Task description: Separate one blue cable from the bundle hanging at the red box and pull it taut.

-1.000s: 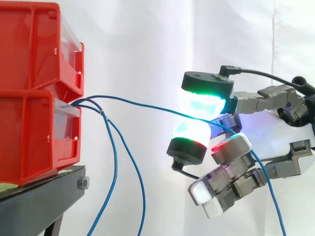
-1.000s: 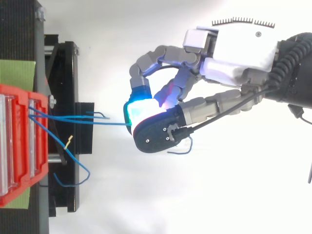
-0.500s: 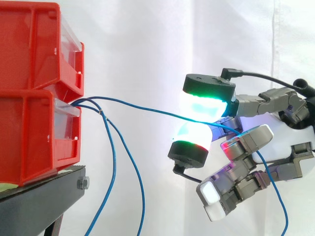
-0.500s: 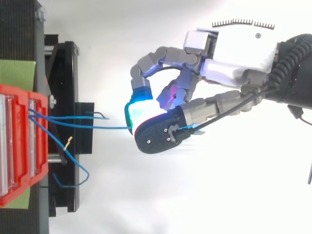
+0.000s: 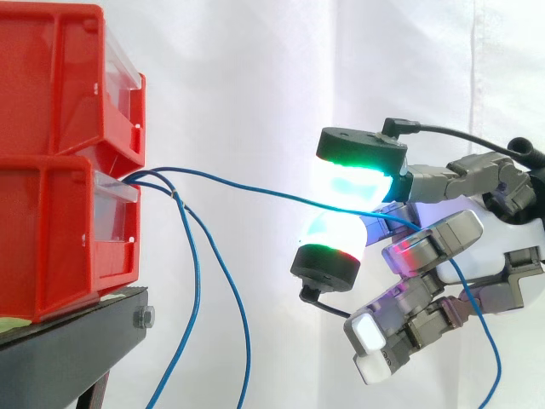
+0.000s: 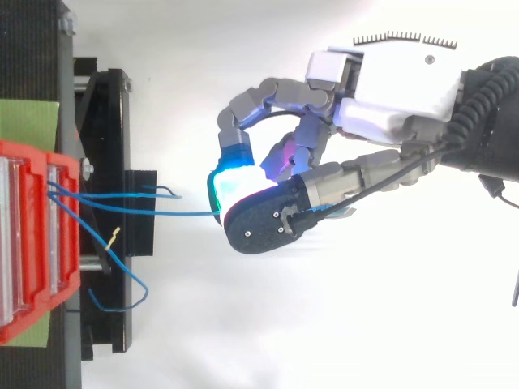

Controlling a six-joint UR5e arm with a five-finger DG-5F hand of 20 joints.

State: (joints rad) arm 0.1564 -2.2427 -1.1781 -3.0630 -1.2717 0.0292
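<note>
hand [image 6: 389, 97] at right pinches one blue cable [image 5: 247, 184] btw thumb & finger pads; it runs left to red bins [image 5: 51, 213] on black stand [image 5: 68, 349]. other cables [image 5: 199, 290] hang near bins. white curtain [image 5: 255, 68] behind.

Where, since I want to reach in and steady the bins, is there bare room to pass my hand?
Free: above the pinched blue cable, between the red bins and the hand, against the white curtain. Crowded: below that cable beside the bins, where the loose blue cables hang past the black stand.
</note>
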